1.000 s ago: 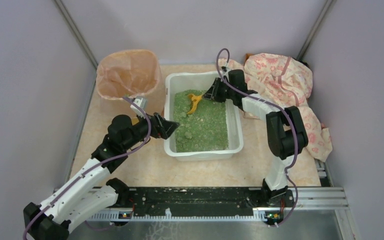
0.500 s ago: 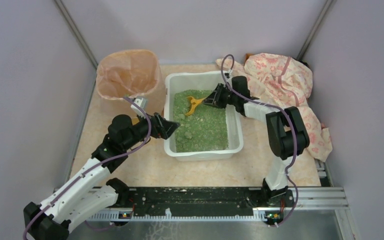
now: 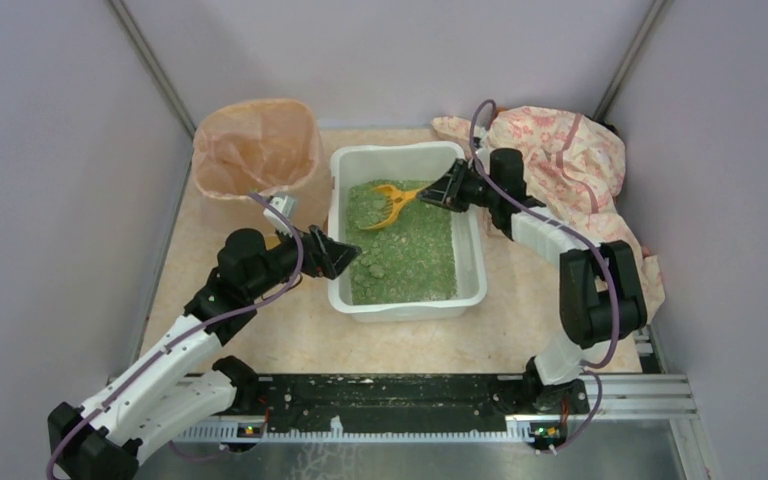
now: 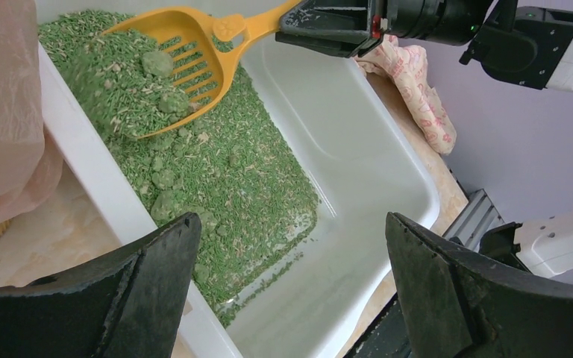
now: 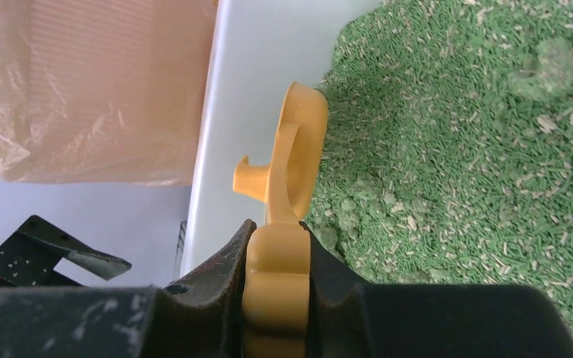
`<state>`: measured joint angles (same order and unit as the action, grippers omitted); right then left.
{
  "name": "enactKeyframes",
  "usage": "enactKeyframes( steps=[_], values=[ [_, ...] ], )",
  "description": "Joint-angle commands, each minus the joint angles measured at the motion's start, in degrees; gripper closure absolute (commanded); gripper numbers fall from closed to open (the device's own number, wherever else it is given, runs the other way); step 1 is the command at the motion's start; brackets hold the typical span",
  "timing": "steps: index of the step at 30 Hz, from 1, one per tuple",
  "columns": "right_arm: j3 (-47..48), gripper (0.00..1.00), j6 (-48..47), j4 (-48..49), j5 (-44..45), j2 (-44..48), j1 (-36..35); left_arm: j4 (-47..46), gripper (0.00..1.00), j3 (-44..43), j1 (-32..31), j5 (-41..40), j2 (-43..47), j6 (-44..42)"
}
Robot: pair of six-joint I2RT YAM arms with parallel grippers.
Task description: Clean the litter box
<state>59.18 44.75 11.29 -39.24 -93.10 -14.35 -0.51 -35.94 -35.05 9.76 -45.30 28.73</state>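
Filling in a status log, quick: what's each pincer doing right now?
Left pincer: open, holding nothing.
Right pincer: shut on the handle of the yellow scoop.

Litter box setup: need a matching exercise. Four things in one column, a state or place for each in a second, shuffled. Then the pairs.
1. scoop
2. left end effector
3. right end effector
4. round bin

A. open, above the litter box's left rim
B. lined in peach plastic
C. holds green clumps above the litter
D. shut on the scoop handle

Pairs: 1-C, 2-A, 3-D, 4-B
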Motion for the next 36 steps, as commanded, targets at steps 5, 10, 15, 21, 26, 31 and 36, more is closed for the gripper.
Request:
enactKeyframes(
  steps=[5,10,15,21,26,31,36],
  values=[
    [-7.44,1.00,7.53,14.24,-7.31,4.53,5.16,-1.22,0.01,-1.06,-0.22,1.44,-0.19,0.19],
    [-13.02,1.00,15.31,24.72,-12.04,7.09,10.36,-0.89,0.01,-1.53,-0.23,1.75,-0.45,0.30],
    [-16.17,1.00,18.69,29.10,-14.73,10.39,16.02,-0.72,0.01,-1.72,-0.21,2.23,-0.45,0.79],
    [-17.89,1.00,22.83,36.66,-15.21,8.68,15.69,-1.24,0.01,-1.75,-0.28,2.33,-0.88,1.11],
    [-20.24,1.00,27.83,44.26,-16.18,7.55,19.50,0.16,0.01,-2.95,-0.32,2.44,-1.24,1.57],
    [-20.86,1.00,28.05,45.18,-16.90,7.54,20.00,1.13,0.01,-2.83,-0.33,1.32,-0.89,1.18],
    [-21.34,1.00,30.87,49.07,-17.99,6.03,18.22,1.12,0.01,-2.07,-0.29,1.15,0.27,1.67]
  ],
)
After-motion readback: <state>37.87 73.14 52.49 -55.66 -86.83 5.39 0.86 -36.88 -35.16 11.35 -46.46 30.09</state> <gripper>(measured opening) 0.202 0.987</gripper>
